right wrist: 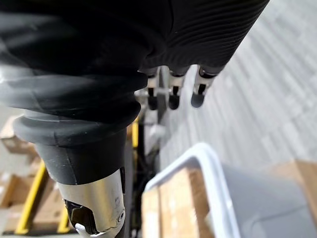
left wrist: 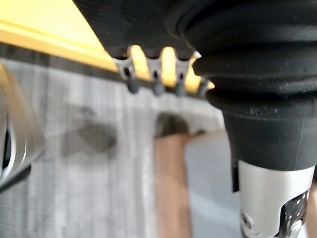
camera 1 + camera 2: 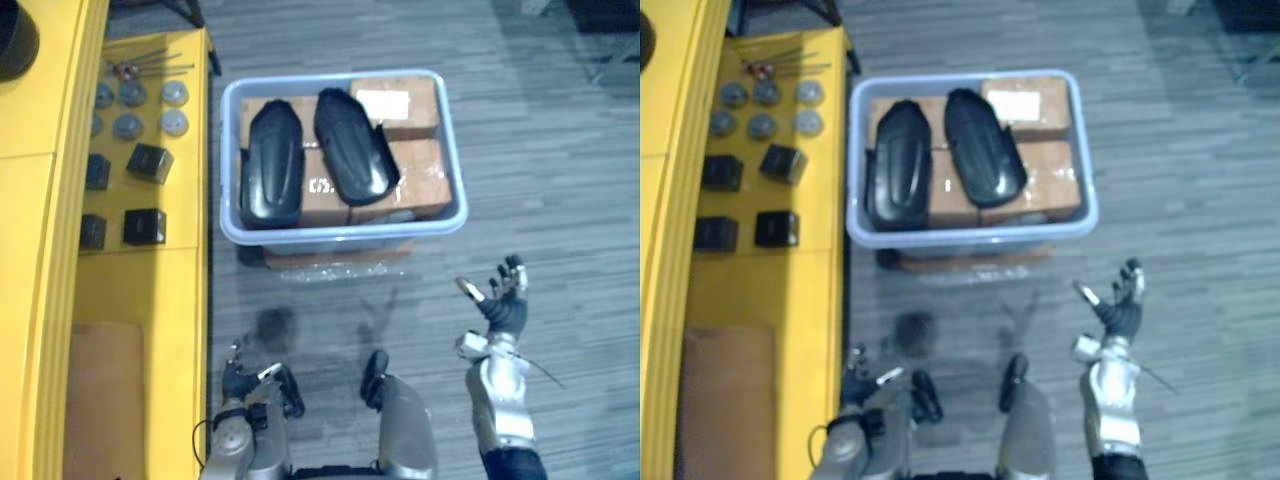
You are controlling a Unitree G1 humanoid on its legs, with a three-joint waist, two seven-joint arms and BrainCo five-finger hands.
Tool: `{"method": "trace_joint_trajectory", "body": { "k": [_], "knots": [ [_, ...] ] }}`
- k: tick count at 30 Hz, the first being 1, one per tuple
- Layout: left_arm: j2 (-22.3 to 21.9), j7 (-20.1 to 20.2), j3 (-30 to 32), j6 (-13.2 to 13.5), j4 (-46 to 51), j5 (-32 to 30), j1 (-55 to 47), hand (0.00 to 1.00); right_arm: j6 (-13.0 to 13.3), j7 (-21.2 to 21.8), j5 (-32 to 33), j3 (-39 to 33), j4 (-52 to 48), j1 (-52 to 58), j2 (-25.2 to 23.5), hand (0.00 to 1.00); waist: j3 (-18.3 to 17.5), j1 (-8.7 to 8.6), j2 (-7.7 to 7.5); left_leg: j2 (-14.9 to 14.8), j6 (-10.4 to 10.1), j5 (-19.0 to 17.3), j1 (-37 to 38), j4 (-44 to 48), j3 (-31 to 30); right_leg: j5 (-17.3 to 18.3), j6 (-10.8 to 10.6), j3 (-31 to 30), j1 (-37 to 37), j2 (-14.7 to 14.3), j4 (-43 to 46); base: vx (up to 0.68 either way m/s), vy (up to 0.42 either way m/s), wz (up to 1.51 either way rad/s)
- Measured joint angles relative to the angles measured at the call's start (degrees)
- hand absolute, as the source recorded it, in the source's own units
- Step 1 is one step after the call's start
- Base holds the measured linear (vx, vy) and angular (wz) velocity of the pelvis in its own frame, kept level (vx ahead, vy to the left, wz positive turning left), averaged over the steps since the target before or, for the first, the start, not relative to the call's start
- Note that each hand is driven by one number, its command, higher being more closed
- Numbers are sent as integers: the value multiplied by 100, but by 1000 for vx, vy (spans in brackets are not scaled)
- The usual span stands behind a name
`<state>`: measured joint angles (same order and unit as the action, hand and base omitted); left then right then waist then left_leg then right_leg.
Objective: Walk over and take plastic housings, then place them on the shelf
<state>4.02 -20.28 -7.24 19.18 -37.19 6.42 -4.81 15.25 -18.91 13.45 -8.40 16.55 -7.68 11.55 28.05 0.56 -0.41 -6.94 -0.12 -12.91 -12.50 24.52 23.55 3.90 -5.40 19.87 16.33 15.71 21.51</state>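
Two black plastic housings lie side by side on brown boxes inside a pale translucent bin point(image 3: 340, 232) on the floor ahead: one on the left point(image 3: 272, 165), one angled to its right point(image 3: 352, 145). My right hand point(image 3: 503, 300) is raised at the lower right, short of the bin's front right corner, open with spread fingers and holding nothing. Its fingers point(image 1: 171, 94) hang above the grey floor in the right wrist view. My left hand point(image 3: 245, 385) hangs low at the lower left beside the yellow shelf point(image 3: 150, 270), fingers point(image 2: 154, 79) relaxed and empty.
The yellow shelf runs along the left side and carries grey round parts point(image 3: 128, 125), several small black blocks point(image 3: 145, 225) and a brown cardboard sheet point(image 3: 105, 400). The bin rests on a flat cardboard piece point(image 3: 340, 258). Grey plank floor lies to the right.
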Motion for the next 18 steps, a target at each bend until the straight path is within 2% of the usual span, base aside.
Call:
{"method": "trace_joint_trajectory", "body": {
  "k": [1, 4, 6, 8, 11, 14, 18],
  "knots": [
    [-5, 0, 2, -1, -8, 0, 6, 0, -40, -1, 60, -6, 131, -146, 66, 0, -2, 4, 10, 26, 7, 4, -48, 1, -53, -10, -9, 15, 24, 24, 3, -68, 37, 24],
    [-48, 5, 180, 10, -20, 6, 68, 0, -164, 1, 341, -57, 1061, -1320, 674, 0, 62, 102, 101, 167, 123, 81, -391, 69, -287, -150, -47, 189, 181, 155, -24, -76, 61, 35],
    [-80, 1, 328, 52, -99, 42, 122, 0, -186, -4, 523, -48, 1500, -1974, 1090, 0, 135, 276, 224, 234, 147, 95, -515, 118, -474, -214, -76, 299, 172, 190, -104, -42, 52, 27],
    [-76, 2, 468, 96, -200, 48, 133, 0, -189, -21, 667, -42, 1634, -2318, 1212, 0, 158, 361, 258, 272, 196, 128, -587, 117, -565, -234, -88, 383, 164, 221, -126, -3, 30, 27],
    [-17, 7, 646, 202, -389, 46, 122, 0, -196, -129, 706, 2, 1676, -2603, 1243, 0, 159, 523, 258, 299, 217, 142, -592, 96, -630, -239, -93, 436, 124, 231, -159, 30, 7, 13],
    [7, 32, 670, 289, -432, 186, 81, 0, -290, -158, 624, 19, 1443, -2486, 1219, 0, 184, 516, 217, 349, 229, 178, -484, -11, -739, -248, -107, 557, -66, 240, -263, 43, 8, 17],
    [-4, 61, 645, 403, -205, 203, -100, 0, -316, -258, 361, 9, 661, -1922, 978, 0, 195, 494, 177, 361, 220, 188, -151, -174, -718, -286, -145, 572, -409, 187, -476, 42, 8, -4]
  ]
}}
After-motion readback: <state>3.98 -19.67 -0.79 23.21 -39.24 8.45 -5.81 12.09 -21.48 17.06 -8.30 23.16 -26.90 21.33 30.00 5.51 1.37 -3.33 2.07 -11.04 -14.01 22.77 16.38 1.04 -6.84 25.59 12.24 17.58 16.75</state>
